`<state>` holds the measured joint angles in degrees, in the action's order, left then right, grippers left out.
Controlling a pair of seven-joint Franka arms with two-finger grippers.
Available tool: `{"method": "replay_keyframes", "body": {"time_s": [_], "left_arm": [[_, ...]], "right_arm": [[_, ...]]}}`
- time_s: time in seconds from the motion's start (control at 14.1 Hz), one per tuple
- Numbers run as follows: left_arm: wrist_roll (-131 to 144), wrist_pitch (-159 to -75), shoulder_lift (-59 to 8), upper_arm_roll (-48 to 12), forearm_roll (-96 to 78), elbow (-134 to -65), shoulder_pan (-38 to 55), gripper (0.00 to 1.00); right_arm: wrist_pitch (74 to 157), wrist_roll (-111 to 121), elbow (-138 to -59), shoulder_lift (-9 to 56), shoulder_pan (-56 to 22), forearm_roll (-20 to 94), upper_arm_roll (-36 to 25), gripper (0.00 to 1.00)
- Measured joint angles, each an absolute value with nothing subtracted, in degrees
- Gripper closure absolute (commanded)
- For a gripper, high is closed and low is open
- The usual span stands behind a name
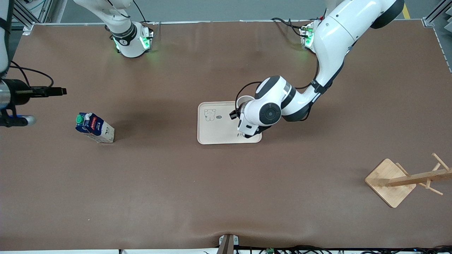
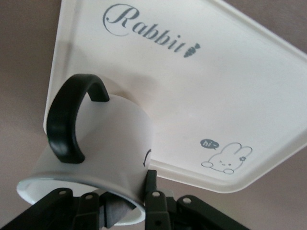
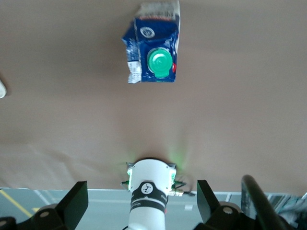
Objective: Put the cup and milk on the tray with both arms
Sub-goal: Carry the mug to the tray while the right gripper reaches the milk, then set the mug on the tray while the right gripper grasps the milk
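The white cup [image 2: 96, 143] with a black handle is tilted over the cream tray [image 2: 192, 96], at the corner toward the left arm's end. My left gripper [image 2: 132, 203] is shut on the cup's rim, one finger inside and one outside. In the front view only the cup's rim [image 1: 244, 100] shows past the left wrist, above the tray [image 1: 215, 130]. The milk [image 1: 95, 128] stands on the table toward the right arm's end. My right gripper [image 3: 141, 191] is open and empty, high and apart from the milk [image 3: 156, 45]. The right arm's wrist [image 1: 14, 95] shows at the front view's edge.
A wooden rack [image 1: 392, 181] with pegs stands toward the left arm's end, nearer to the front camera than the tray. The right arm's base [image 1: 130, 38] and the left arm's base [image 1: 309, 35] stand along the table's back edge.
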<state>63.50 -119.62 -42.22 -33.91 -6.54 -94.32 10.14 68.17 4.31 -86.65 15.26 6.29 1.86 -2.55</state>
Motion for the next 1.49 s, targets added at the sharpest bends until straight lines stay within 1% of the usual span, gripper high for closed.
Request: {"method": "replay_keyframes", "body": {"time_s": [0.14,0.21,0.28,0.36,0.43,0.71,1.0,1.21,1.35,1.49], "left_arm": [[64.29,-119.48,-42.85,-33.23,-6.54,-94.23,10.22,1.0],[64.42,-119.38,-43.11,-32.93,-6.54,-94.21,10.41,1.0],[64.71,-119.12,-43.24,-32.76,-6.55,-94.03,10.62,0.82],[64.93,-118.93,-43.24,-32.58,-6.54,-93.86,10.82,0.43],[64.95,-118.92,-43.28,-32.23,-6.54,-93.81,11.04,0.0],[64.95,-118.89,-43.38,-31.35,-6.54,-92.7,11.2,0.0],[64.96,-115.28,-43.33,-31.35,-6.54,-86.94,11.19,0.0],[64.98,-114.35,-43.23,-31.31,-6.54,-85.17,10.99,0.0],[64.99,-111.58,-42.49,-31.23,-6.54,-84.49,10.27,0.0],[64.99,-106.0,-40.57,-31.08,-6.54,-83.97,7.87,0.0]], "right_arm": [[70.94,-0.34,-88.36,17.55,6.24,1.86,-2.29,0.0],[74.43,-1.19,-89.63,18.32,6.22,1.87,-2.16,0.0],[78.2,-1.66,-91.15,18.74,6.1,1.87,-2.03,0.0],[80.68,-1.87,-92.44,18.81,5.75,1.86,-1.91,0.0],[82.01,-2.07,-93.05,18.78,5.17,1.34,-1.82,0.0],[87.63,-2.89,-95.99,17.85,3.09,-2.64,-1.75,0.0],[91.37,-2.9,-99.83,16.69,3.15,-3.09,-1.86,0.0],[94.88,-2.9,-101.98,16.61,3.15,-3.13,-1.86,0.0],[97.36,-2.9,-103.44,16.61,3.15,-3.15,-1.86,0.0],[99.38,-2.9,-104.66,16.59,3.15,-3.15,-1.86,0.0]]}}
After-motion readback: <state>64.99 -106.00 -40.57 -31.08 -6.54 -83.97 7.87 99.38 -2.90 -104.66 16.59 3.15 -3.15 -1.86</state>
